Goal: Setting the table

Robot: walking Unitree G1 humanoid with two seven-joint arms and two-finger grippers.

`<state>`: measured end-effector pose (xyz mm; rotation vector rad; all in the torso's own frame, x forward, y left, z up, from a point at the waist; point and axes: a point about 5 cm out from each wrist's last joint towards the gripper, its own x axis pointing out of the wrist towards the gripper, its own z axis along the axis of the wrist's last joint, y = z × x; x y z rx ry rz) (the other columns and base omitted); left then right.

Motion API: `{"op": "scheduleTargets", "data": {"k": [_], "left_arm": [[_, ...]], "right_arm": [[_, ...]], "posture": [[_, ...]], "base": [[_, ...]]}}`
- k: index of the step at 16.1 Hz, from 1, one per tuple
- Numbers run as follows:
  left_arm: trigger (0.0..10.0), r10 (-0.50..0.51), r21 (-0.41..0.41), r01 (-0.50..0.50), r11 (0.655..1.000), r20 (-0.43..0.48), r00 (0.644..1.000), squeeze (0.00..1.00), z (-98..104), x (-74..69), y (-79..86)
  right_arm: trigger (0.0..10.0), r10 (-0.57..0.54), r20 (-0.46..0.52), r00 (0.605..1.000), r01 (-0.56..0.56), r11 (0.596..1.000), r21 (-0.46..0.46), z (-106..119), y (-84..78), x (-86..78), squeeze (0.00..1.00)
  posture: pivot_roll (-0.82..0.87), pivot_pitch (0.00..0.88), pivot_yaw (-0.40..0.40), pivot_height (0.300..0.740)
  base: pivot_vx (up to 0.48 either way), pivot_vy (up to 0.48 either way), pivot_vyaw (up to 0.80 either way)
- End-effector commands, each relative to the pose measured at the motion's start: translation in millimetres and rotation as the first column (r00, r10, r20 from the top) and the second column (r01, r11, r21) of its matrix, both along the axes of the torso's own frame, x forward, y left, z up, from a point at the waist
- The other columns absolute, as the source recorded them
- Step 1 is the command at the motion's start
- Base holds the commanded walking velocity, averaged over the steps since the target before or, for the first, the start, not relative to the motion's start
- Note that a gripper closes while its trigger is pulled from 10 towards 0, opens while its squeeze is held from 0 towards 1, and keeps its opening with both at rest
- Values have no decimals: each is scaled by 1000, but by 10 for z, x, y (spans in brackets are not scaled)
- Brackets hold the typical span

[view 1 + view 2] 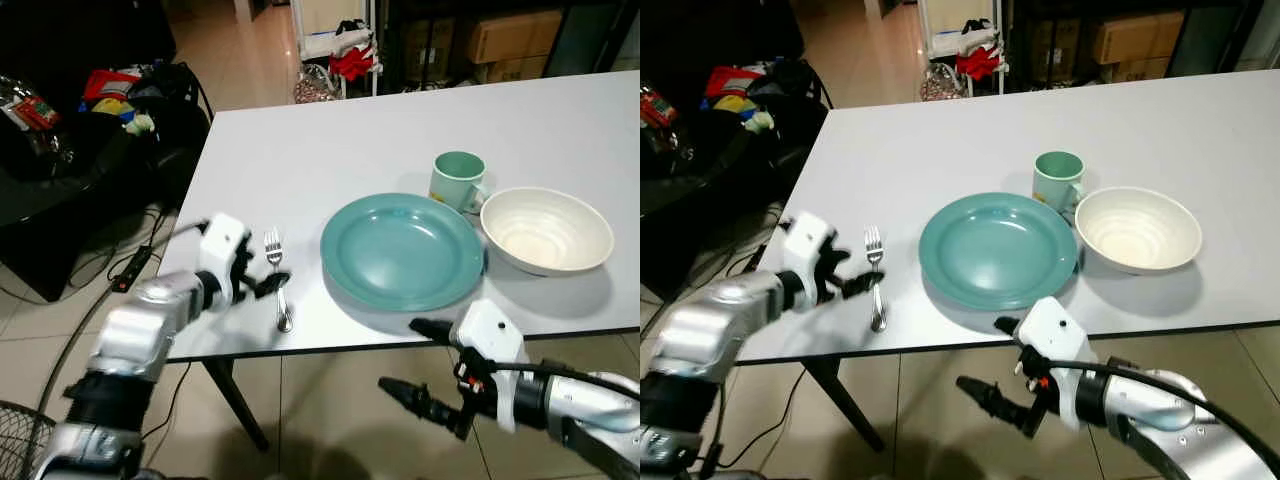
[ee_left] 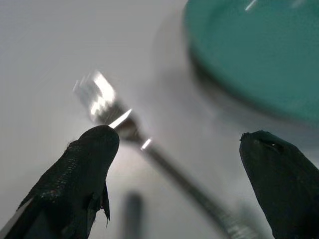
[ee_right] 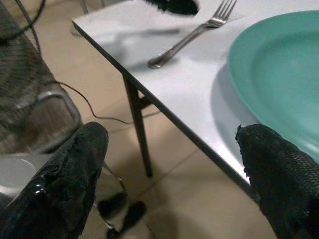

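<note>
A silver fork (image 1: 279,283) lies on the white table (image 1: 330,140), just left of a teal plate (image 1: 403,250). My left gripper (image 1: 262,276) hovers low over the fork's handle, open, its black fingers (image 2: 84,169) either side of the fork (image 2: 149,149) without gripping it. A green mug (image 1: 457,180) and a cream bowl (image 1: 545,228) stand right of the plate. Out in front of the table's near edge, higher than the tabletop, my right gripper (image 1: 420,362) is open and holds nothing. Its wrist view looks at the plate (image 3: 279,74) and fork (image 3: 189,40).
A black table leg (image 1: 235,400) stands under the near left corner. Left of the table are a dark sofa with clutter (image 1: 110,110), floor cables with a power strip (image 1: 135,265) and a fan (image 1: 15,440). Shelves and boxes (image 1: 510,35) line the back.
</note>
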<state>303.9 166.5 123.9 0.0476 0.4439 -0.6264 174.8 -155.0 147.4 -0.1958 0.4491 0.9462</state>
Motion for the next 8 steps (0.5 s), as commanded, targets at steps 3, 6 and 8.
{"op": "scheduleTargets", "data": {"k": [3,6,8], "left_arm": [[10000,55,-6,-55,998,241,969,0,405,-195,158],[10000,236,-26,-247,969,401,885,0,532,-510,225],[10000,371,-73,-374,925,400,838,0,449,-686,258]], "right_arm": [[10000,-73,78,994,68,996,61,123,25,7,0],[10000,-468,174,866,450,883,133,48,59,239,0],[10000,-619,181,764,586,784,203,35,63,260,0]], "posture": [[-120,0,170,740],[-85,0,134,740],[-65,0,108,740]], "base": [[0,0,0],[0,0,0],[0,-296,0]]}}
